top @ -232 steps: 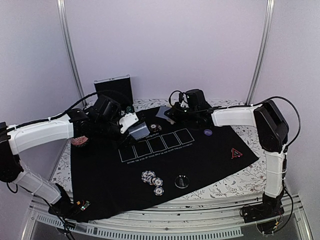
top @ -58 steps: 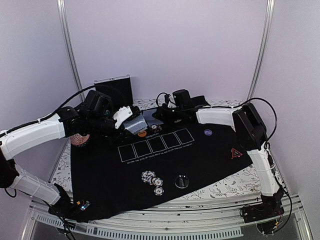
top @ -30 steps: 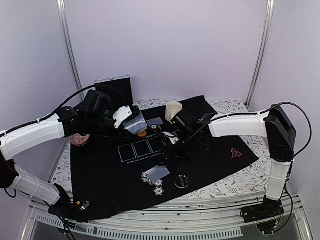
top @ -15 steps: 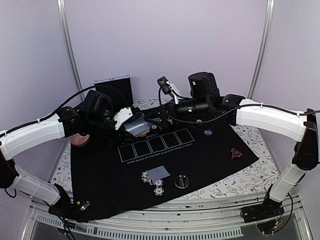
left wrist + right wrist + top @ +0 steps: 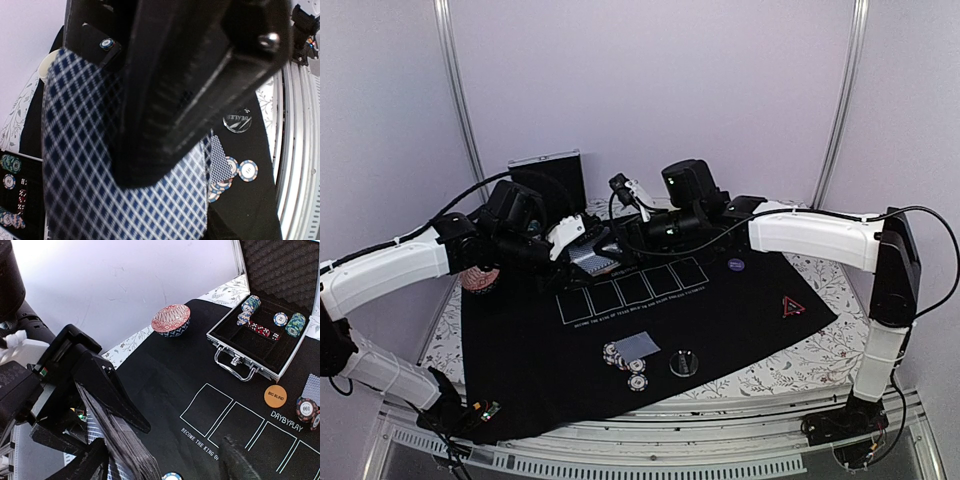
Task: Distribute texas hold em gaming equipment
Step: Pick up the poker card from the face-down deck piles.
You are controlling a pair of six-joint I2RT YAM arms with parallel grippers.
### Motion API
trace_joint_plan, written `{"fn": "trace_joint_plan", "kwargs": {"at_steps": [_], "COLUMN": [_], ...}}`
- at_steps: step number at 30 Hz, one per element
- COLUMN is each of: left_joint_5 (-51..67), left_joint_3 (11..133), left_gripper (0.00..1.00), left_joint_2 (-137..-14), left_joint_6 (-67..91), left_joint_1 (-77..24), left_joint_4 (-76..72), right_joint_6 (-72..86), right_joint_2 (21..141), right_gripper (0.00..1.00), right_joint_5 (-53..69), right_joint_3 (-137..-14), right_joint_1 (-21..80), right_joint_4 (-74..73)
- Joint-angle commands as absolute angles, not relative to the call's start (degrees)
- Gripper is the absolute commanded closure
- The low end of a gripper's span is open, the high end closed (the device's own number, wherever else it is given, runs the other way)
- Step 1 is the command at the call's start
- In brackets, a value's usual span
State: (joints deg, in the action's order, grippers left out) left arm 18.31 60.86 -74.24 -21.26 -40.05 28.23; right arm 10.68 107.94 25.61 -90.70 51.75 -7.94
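Note:
My left gripper is shut on a deck of grey-blue-backed playing cards, held tilted above the far left of the black mat. The right gripper stands open right at that deck; in the right wrist view the deck's edge lies between its fingers. One card lies face down on the striped poker chips near the mat's front. Beside them sit the dark dealer disc, a purple disc and a red-edged triangle. The orange disc lies by the printed boxes.
An open metal case holding more chips stands at the far left, its lid upright. A red patterned bowl sits on the mat's left edge. Another card and chip stack lie beyond the printed boxes.
My right gripper left a card on the front chips, lifted away and swung back to the deck in the left gripper. The left arm stayed put.

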Motion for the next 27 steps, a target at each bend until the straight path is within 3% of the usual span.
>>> {"fn": "trace_joint_plan", "kwargs": {"at_steps": [1, 11, 22, 27], "left_joint_5": [19.63, 19.45, 18.99, 18.72], "left_joint_3": [61.98, 62.05, 62.05, 62.05], "left_gripper": [0.55, 0.55, 0.55, 0.55], "left_joint_2": [-73.57, -73.72, -73.74, -73.78], "left_joint_6": [-21.90, -21.80, -21.78, -21.76], "left_joint_1": [-39.90, -39.86, -39.90, -39.86], "left_joint_4": [27.66, 27.69, 27.69, 27.69], "right_joint_6": [9.81, 10.02, 9.86, 9.67], "right_joint_2": [107.61, 102.52, 101.29, 98.73], "right_gripper": [0.32, 0.57, 0.95, 0.98], "right_joint_5": [23.18, 22.44, 22.08, 20.64], "right_joint_3": [-92.06, -88.71, -90.02, -89.65], "right_joint_1": [51.57, 50.70, 50.77, 50.75], "right_joint_4": [-9.29, -11.29, -14.96, -16.50]}}
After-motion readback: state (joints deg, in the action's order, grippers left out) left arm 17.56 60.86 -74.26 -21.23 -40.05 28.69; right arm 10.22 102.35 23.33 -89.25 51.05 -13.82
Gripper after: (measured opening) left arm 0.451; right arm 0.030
